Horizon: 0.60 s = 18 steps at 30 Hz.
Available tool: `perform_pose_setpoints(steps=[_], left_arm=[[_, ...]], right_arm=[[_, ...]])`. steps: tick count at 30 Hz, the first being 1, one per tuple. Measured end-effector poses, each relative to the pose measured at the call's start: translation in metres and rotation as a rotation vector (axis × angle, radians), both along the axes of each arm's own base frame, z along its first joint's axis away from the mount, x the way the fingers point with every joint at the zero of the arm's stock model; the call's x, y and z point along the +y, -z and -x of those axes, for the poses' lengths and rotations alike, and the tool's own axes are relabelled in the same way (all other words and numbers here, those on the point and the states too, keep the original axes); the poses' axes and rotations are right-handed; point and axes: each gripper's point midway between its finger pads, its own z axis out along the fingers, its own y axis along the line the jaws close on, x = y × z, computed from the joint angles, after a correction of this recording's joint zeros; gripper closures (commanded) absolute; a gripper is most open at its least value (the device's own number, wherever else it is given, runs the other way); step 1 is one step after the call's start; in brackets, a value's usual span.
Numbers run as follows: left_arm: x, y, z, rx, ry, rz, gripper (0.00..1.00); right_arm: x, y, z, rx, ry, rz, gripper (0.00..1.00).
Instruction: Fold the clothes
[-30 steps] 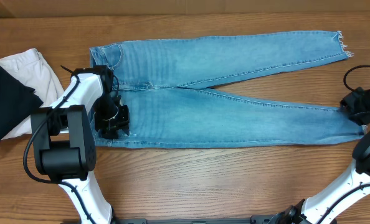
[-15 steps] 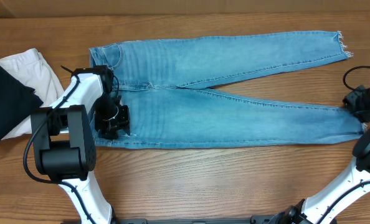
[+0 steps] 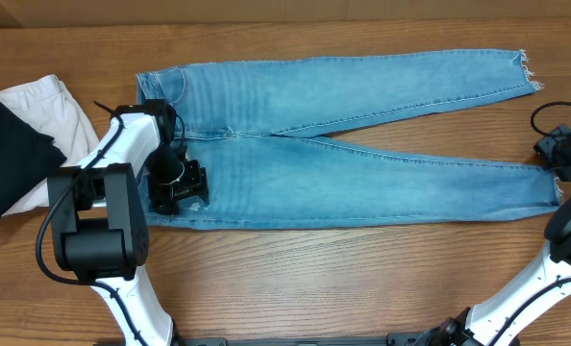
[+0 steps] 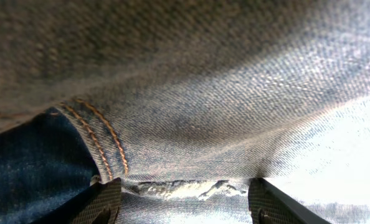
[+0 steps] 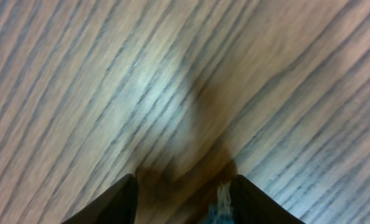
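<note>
Denim right under the left claw (image 3: 182, 187), fingers spread and nothing pinched. The jeans (image 3: 362, 173) stretch flat away from it across the table (image 3: 362, 279). Right claw (image 5: 185, 179), also spread, hovers above bare wood with the frayed ankle hem just beside it.

Light blue jeans (image 3: 362, 144) lying flat and unfolded on the wooden tabletop (image 3: 314, 279), waist on the left, two long legs spread apart toward the right, frayed ends.
</note>
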Motion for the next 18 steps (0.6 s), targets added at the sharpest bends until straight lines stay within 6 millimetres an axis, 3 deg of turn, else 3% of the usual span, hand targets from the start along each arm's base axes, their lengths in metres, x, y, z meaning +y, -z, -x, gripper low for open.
perform_pose_setpoints(steps=[3, 9, 13, 18], left_arm=[[0.014, 0.001, 0.000, -0.001, -0.022, -0.038, 0.30], [0.070, 0.001, 0.003, -0.002, -0.196, -0.073, 0.30], [0.101, 0.000, 0.007, -0.012, -0.277, -0.069, 0.29], [0.110, -0.009, -0.006, -0.074, -0.274, -0.079, 0.27]], right_arm=[[0.009, -0.002, 0.001, 0.005, -0.011, -0.047, 0.47], [0.019, -0.021, 0.002, 0.024, -0.022, -0.113, 0.43], [0.023, -0.063, 0.003, -0.001, -0.027, -0.111, 0.43], [0.036, -0.127, 0.018, -0.053, -0.033, -0.086, 0.43]])
